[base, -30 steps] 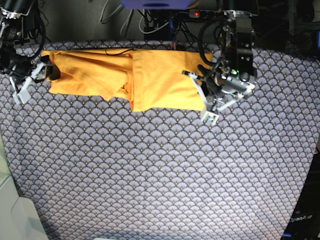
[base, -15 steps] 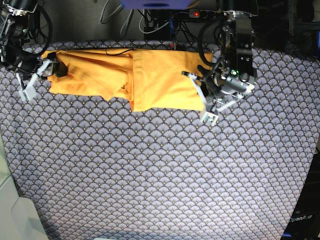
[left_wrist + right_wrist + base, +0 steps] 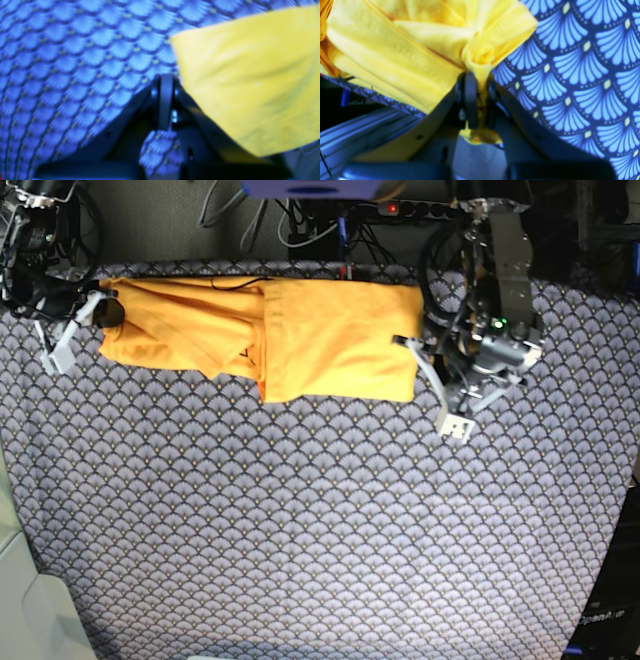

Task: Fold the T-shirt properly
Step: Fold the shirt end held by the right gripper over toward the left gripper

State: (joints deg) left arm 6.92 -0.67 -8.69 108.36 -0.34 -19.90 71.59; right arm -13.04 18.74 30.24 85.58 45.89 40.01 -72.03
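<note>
In the left wrist view, your left gripper (image 3: 163,105) is closed on nothing, over the tablecloth (image 3: 75,62) just beside the shirt (image 3: 250,75) edge.

In the right wrist view, your right gripper (image 3: 478,100) pinches a bunched wad of shirt (image 3: 420,50). The bite looks thick and twisted; pulling from here could drag several layers and crumple the fold.

In the base view, the shirt (image 3: 300,330) lies as a long band along the table's (image 3: 320,530) far edge, right gripper (image 3: 95,315) at one end, left gripper (image 3: 450,395) off the other. With that end loose, a pull may slide the whole band.
</note>
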